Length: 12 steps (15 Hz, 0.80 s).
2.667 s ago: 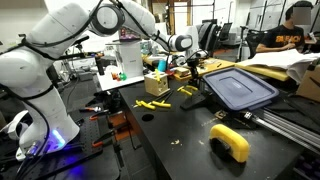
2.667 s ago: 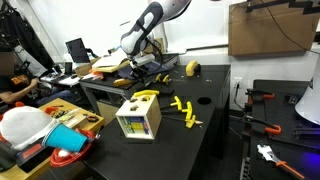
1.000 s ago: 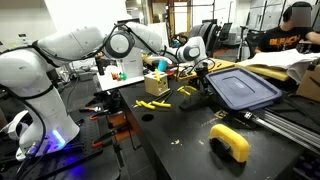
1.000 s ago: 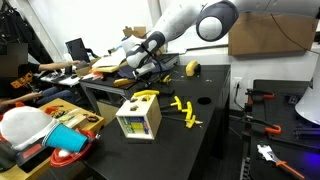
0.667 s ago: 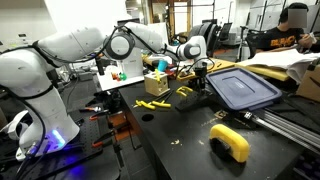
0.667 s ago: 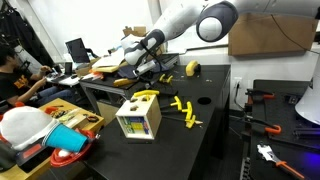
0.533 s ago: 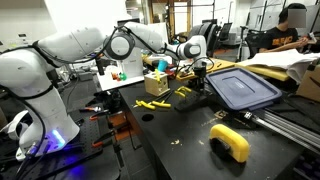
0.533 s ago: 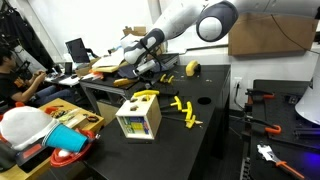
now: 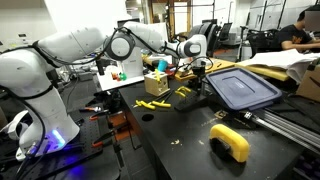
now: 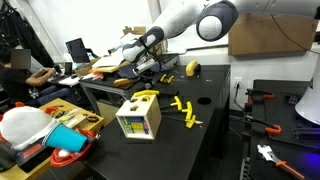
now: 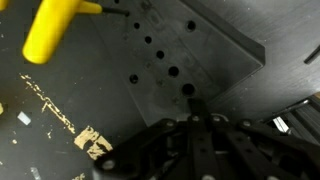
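My gripper (image 9: 200, 78) hangs low over the black table, just at the near left corner of the dark blue bin lid (image 9: 240, 88). In the wrist view the gripper (image 11: 195, 108) is shut, its fingers pressed together with nothing visible between them, above a grey perforated plate (image 11: 160, 50). A yellow hex key handle (image 11: 55, 30) lies at the top left of that view. Yellow pieces (image 9: 187, 92) lie on the table right beside the gripper. In an exterior view the gripper (image 10: 150, 68) sits at the far end of the table.
A small wooden box (image 9: 156, 84) with yellow pieces stands left of the gripper, and more yellow pieces (image 9: 152, 104) lie in front of it. A yellow tape roll (image 9: 230, 141) lies near the front. A metal rail (image 9: 290, 122) runs along the right. One person sits at a desk behind.
Since the earliest frames the arm has swung out and down to the lid's corner. Over the last second it moves a little down and sideways; the person in the background shifts too.
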Each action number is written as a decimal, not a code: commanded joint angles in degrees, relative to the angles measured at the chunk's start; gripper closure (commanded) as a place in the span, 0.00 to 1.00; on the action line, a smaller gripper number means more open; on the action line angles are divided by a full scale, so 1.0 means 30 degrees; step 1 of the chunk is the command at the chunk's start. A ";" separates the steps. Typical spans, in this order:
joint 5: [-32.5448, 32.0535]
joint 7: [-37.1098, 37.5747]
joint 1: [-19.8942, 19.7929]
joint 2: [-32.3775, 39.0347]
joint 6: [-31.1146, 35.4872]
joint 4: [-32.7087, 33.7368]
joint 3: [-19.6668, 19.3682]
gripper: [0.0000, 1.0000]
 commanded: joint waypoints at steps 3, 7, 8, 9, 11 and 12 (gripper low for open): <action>-0.0110 0.0069 0.0201 0.0287 0.1900 0.1270 -0.0007 1.00; -0.0531 0.0316 0.0332 0.1142 0.1946 0.1771 -0.0382 1.00; -0.0591 0.0360 0.0324 0.1385 0.1963 0.1854 -0.0497 1.00; -0.0685 0.0412 0.0310 0.1656 0.2005 0.1981 -0.0678 1.00; -0.0902 0.0421 0.0226 0.2191 0.2113 0.2258 -0.0944 1.00; -0.1003 0.0498 0.0183 0.2407 0.2104 0.2377 -0.1115 1.00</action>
